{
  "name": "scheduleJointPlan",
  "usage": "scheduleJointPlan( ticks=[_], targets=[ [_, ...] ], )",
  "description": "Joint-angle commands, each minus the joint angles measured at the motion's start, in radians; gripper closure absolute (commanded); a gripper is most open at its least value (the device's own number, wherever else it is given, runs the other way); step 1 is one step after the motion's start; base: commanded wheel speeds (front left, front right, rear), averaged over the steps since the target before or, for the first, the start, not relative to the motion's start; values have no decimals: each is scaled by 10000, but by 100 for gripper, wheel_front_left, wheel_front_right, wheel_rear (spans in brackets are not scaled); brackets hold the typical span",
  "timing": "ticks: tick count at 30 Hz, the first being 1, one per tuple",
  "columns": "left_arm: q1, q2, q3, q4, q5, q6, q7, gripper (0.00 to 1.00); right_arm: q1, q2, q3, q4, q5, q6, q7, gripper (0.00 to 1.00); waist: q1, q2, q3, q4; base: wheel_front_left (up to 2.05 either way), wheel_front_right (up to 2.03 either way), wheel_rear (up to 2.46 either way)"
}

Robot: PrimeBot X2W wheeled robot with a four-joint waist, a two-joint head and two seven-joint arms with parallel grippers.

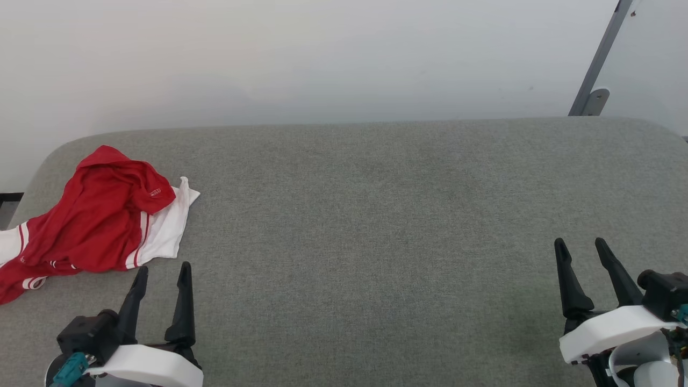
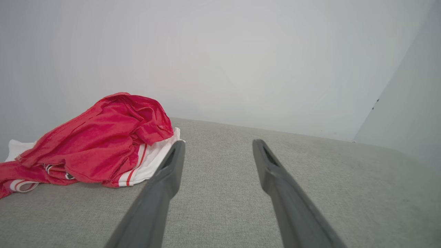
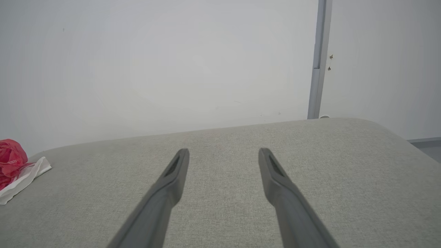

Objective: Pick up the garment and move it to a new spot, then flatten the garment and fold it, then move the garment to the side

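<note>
The garment (image 1: 102, 215), a red T-shirt with white striped sleeves, lies crumpled in a heap at the far left of the grey padded table (image 1: 376, 215). One end of it hangs toward the table's left edge. My left gripper (image 1: 164, 270) is open just in front of the heap, a little to its right, with nothing between the fingers. In the left wrist view the garment (image 2: 96, 144) sits left of the open left gripper (image 2: 217, 144). My right gripper (image 1: 582, 244) stands open at the lower right, far from the shirt. At the left edge of the right wrist view a bit of the garment (image 3: 13, 168) shows beyond the open right gripper (image 3: 224, 153).
A white wall (image 1: 322, 59) rises right behind the table. A grey metal post (image 1: 596, 64) with a bracket stands at the back right corner. The table's corners are rounded, and a strip of floor (image 1: 8, 207) shows past its left edge.
</note>
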Motion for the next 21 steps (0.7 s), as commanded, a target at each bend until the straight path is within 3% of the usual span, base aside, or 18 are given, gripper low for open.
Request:
scheduleJointPlan(
  ticks=[1, 21],
  targets=[
    [75, 85, -19, -110, 241, -39, -94, 0, 62, -47, 50, -118, -264, 19, -110, 0, 0, -1, -1, -3, 0, 0, 0],
    [220, 134, -29, -260, 1507, -175, -467, 0, 151, -166, 103, -200, -1698, 19, -482, 0, 0, -1, -54, -26, 0, 0, 0]
  ],
)
